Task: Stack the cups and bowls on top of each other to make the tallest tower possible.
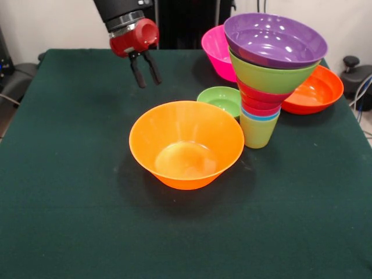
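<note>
The tower (264, 87) stands right of centre: a yellow-green cup (257, 131) lowest, then a blue cup rim, red pieces, a lime green bowl (270, 76) and a purple bowl (275, 39) on top, widening upward. A big orange bowl (186, 144) sits upright at the table's middle. A small green bowl (220, 100) lies between it and the tower. A pink bowl (216, 51) stands behind the tower, and a red-orange bowl (314, 90) to its right. My gripper (146, 72) hangs open and empty above the table, up and left of the big orange bowl.
The table (70, 192) is covered in dark green cloth. The robot's black pedestal (186, 23) stands at the far edge. Dark equipment sits off the table's left and right sides.
</note>
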Tool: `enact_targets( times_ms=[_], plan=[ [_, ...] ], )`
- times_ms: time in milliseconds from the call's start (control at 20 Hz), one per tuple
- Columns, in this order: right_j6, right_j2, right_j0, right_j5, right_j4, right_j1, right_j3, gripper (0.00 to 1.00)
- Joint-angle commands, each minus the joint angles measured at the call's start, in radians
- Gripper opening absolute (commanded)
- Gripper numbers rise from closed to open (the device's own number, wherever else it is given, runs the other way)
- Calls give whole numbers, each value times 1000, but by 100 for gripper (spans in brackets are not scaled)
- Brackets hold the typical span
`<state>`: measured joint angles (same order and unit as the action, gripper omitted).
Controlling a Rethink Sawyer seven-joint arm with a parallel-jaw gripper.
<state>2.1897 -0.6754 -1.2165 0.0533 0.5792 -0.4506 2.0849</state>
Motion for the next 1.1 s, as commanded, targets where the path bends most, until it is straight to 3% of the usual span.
enact_targets(
  times_ms=[50, 550, 1100],
  plan=[
    [-96, 16, 22, 173, 26, -10, -150, 100],
    [-112, 35, 52, 175, 81, 57, -241, 100],
    [-141, 5, 55, 241, 52, 57, -287, 100]
  ],
)
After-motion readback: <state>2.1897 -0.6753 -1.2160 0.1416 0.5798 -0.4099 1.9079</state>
